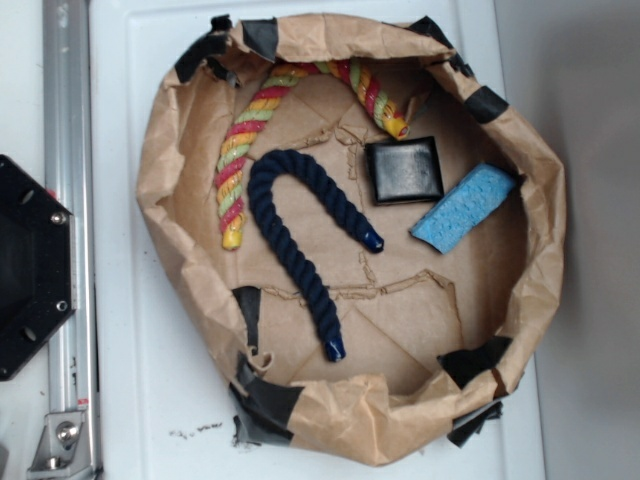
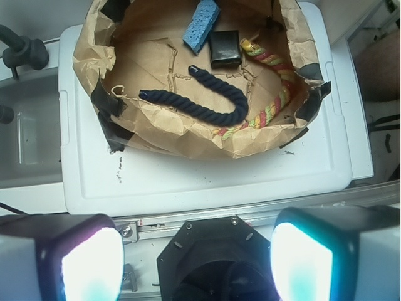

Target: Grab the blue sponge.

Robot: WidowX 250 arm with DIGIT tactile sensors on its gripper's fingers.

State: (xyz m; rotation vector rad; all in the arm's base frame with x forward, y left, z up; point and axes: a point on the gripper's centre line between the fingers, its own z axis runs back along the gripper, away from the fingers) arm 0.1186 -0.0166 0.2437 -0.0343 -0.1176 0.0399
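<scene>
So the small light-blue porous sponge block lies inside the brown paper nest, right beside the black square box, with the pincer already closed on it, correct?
Not quite. The pincer is nowhere near the small light-blue porous sponge block; the wrist view shows its fingers wide apart, outside the brown paper nest. The sponge does lie beside the black square box.

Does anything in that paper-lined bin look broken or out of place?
Mostly the brown paper liner: crumpled, torn, patched with black tape. The blue sponge lies tilted beside the black box, otherwise intact.
</scene>
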